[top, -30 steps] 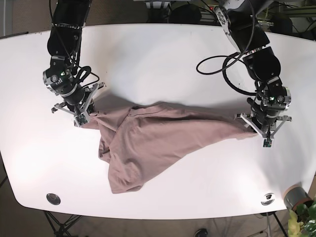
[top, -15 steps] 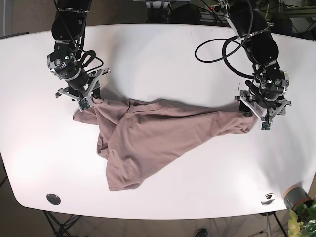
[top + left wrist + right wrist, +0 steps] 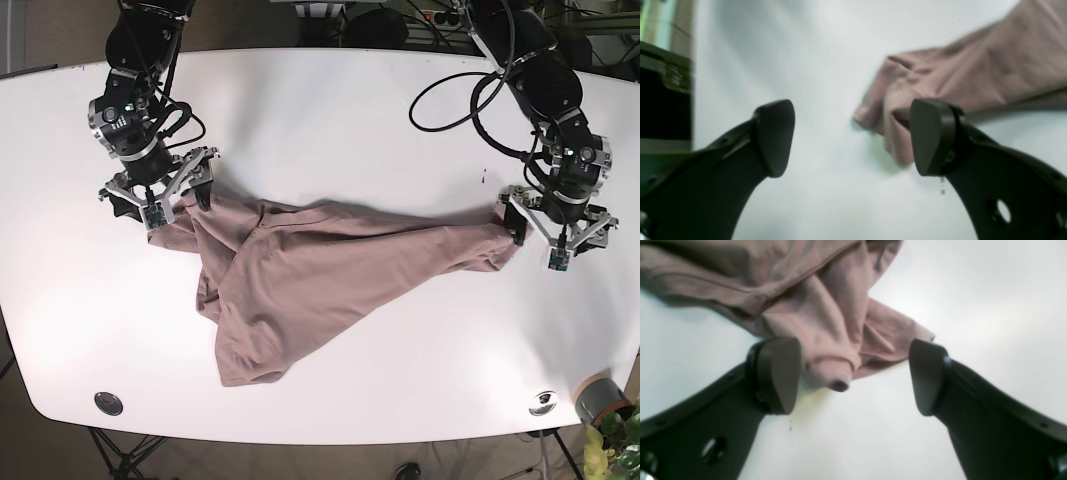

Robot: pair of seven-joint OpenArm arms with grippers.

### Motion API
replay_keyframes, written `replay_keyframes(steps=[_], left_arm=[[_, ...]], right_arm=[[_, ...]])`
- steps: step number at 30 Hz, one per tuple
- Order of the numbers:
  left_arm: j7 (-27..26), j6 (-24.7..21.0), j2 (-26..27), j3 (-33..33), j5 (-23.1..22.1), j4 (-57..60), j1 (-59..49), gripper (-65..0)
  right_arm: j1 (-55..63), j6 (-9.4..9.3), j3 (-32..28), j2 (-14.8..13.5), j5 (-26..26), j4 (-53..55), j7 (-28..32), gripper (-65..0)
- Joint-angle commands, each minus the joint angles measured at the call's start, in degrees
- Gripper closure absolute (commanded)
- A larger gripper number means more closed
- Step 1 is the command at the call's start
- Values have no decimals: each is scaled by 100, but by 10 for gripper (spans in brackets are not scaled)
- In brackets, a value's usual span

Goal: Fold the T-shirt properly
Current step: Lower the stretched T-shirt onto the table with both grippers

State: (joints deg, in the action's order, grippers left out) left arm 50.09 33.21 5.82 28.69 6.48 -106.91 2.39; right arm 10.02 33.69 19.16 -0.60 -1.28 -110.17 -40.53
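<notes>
While both my pincers hang over the table (image 3: 320, 110), each stands wide with nothing gripped. My left pincer (image 3: 853, 136) has 2 dark pads (image 3: 773, 136) spread far apart; the shirt (image 3: 973, 73) ends in a crumpled tip that lies on the white top partly behind the right-hand pad, and bare table fills the left part of the gap between them. My right pincer (image 3: 853, 376) is spread just as wide; a bunched end of the shirt (image 3: 826, 316), with a rolled hem, sits between its pads, closer to the left-hand one. Whether cloth touches either pad, I cannot tell. From the base view the shirt (image 3: 320, 270) stretches rumpled between my left pincer (image 3: 555, 225) and my right pincer (image 3: 155, 195).
</notes>
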Motion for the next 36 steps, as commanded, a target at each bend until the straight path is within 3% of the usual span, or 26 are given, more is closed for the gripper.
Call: replay_keyframes(steps=[1,9,22,30,36], left_arm=[[-90,6,64,54,16,-161,73,-511],[-90,6,64,54,7,-161,126,-511],[-90,15,64,28,7,-126,117,-511],[-90,15,64,28,16,-117,99,-511],[-90,15,55,28,16,-117,99,-511]], right_arm=[[-48,-15,5,82,343,-126,111,-480],[-57,-42,5,91,1047,-91,-171,-480],[-479,-68,-12,214,1055,657,-232,-480],[-769,-68,-716,249,1064,1254,-232,-480],[-1130,-77,-760,451,1020,1922,-206,-480]])
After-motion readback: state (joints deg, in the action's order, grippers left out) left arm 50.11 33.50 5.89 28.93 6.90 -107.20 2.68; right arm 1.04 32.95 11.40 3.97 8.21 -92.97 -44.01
